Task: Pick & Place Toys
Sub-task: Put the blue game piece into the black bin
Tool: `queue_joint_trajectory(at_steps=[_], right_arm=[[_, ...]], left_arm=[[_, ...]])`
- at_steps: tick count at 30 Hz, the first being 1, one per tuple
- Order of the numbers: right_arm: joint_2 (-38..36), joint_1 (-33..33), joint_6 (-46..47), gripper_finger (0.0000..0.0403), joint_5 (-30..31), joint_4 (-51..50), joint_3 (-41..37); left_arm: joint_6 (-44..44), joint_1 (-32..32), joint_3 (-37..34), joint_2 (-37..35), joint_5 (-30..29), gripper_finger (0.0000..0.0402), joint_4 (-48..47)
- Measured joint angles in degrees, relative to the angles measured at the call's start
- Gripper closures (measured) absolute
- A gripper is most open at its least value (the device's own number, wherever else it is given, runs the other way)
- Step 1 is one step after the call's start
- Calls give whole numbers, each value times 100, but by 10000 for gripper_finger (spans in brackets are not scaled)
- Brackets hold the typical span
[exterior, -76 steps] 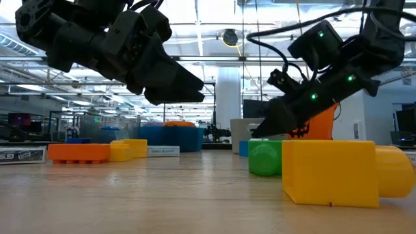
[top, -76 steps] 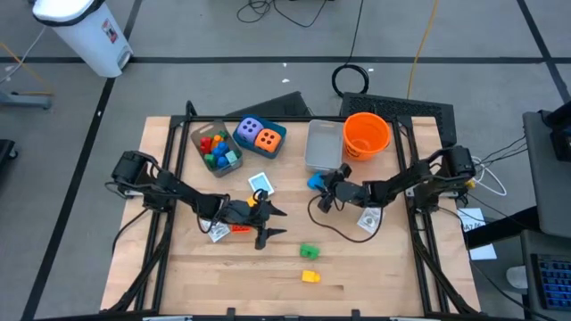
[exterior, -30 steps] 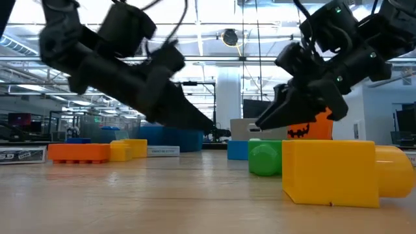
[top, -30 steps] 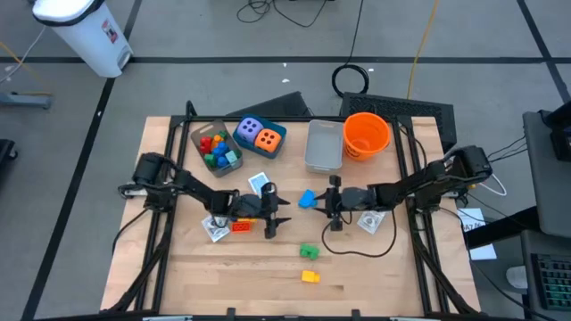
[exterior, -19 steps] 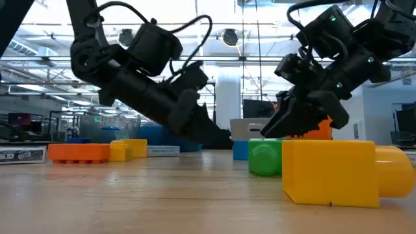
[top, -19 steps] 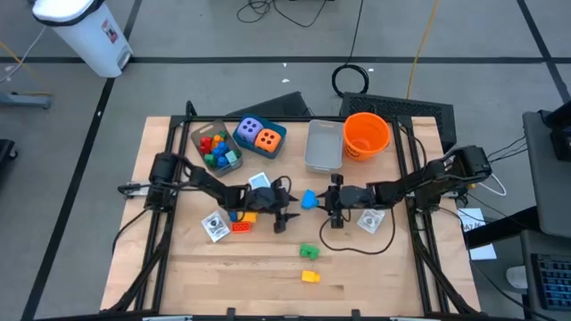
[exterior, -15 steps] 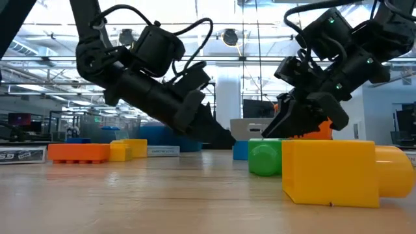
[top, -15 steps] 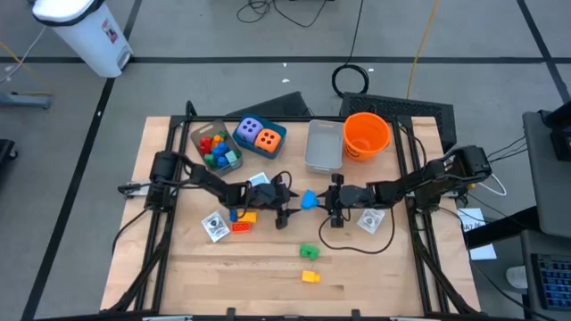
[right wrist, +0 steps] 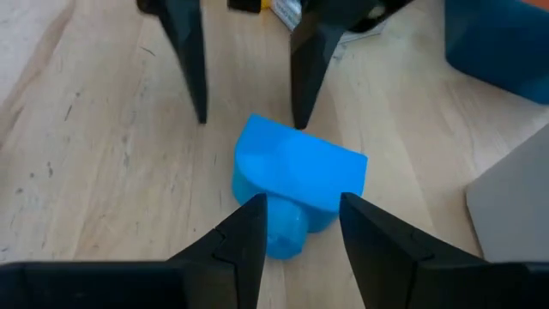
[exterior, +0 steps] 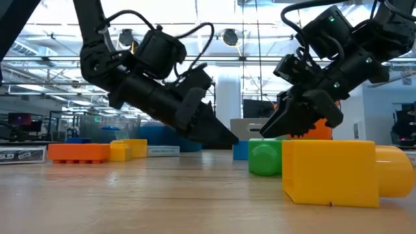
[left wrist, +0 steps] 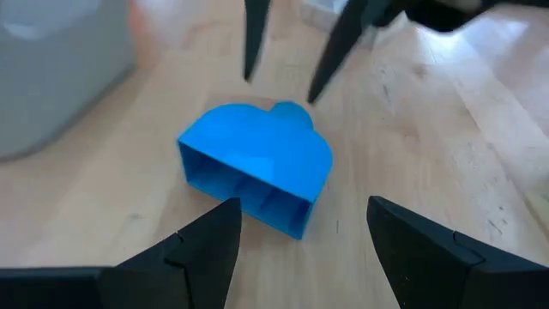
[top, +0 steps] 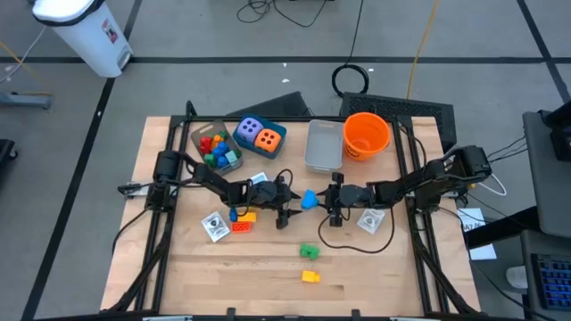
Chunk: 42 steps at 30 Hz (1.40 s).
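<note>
Blue brick point(top: 308, 199): lying free on the wooden table point(top: 375, 267) near its middle, between the two grippers, held by neither. Left gripper point(top: 287, 211): just beside the brick, fingers spread apart; right gripper point(top: 332, 206): on its other side, fingers likewise parted. Green brick point(top: 309, 253) and yellow brick point(top: 310, 276): nearer the front edge; orange bucket point(top: 366, 134): at the back.

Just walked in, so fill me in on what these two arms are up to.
Both arms are closing in on one blue brick lying mid-table. The left tool faces it from one side with its fingers open, and the right tool faces it from the other, also open, its fingers either side of the brick's stud. Neither holds it yet. A green brick and a yellow brick lie nearer the front edge.
</note>
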Motion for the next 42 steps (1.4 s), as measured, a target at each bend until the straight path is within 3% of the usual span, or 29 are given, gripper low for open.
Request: queue_joint_trajectory(at_steps=[5, 13, 34, 42], right_arm=[[0, 0, 1, 264, -5, 6, 0], [0, 0, 3, 264, -6, -41, 0], [0, 0, 3, 264, 9, -32, 0], [0, 0, 3, 264, 9, -32, 0]], left_arm=[[-33, 0, 388, 386, 142, 140, -43], [-99, 0, 571, 439, 155, 147, -162], [-101, 120, 575, 439, 131, 385, -169], [-50, 120, 575, 423, 141, 393, -163]])
